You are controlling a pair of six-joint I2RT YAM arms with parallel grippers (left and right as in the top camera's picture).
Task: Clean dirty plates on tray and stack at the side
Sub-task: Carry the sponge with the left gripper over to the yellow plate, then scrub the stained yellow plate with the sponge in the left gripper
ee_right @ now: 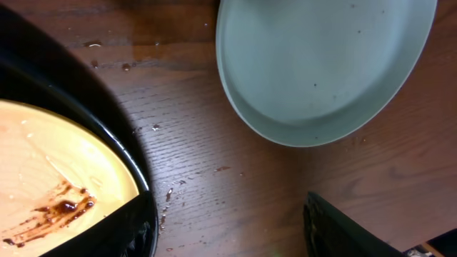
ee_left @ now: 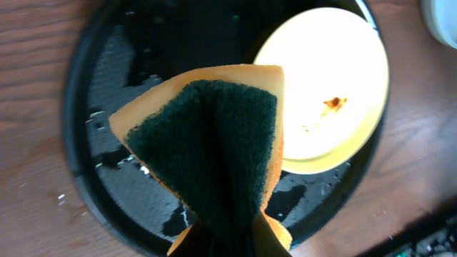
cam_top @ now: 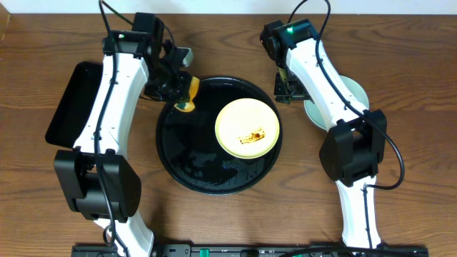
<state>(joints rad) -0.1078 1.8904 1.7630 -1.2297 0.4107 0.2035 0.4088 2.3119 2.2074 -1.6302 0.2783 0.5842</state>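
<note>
My left fingers (cam_top: 177, 91) pinch the sponge (ee_left: 214, 143) above the tray (cam_top: 186, 157), my right fingers (ee_right: 343, 228) gape empty between the yellow plate (cam_top: 248, 128) and the mint plate (ee_right: 321, 64)

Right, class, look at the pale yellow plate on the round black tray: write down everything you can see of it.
The yellow plate is small, round and pale, with a smooth glossy face and a shallow raised rim. It lies flat, face up, on the right half of the black tray, close to its right rim. A brown smear with thin streaks sits near its middle; the rest looks clean. Only the tray touches it; the sponge is apart, by the tray's opposite edge.
</note>
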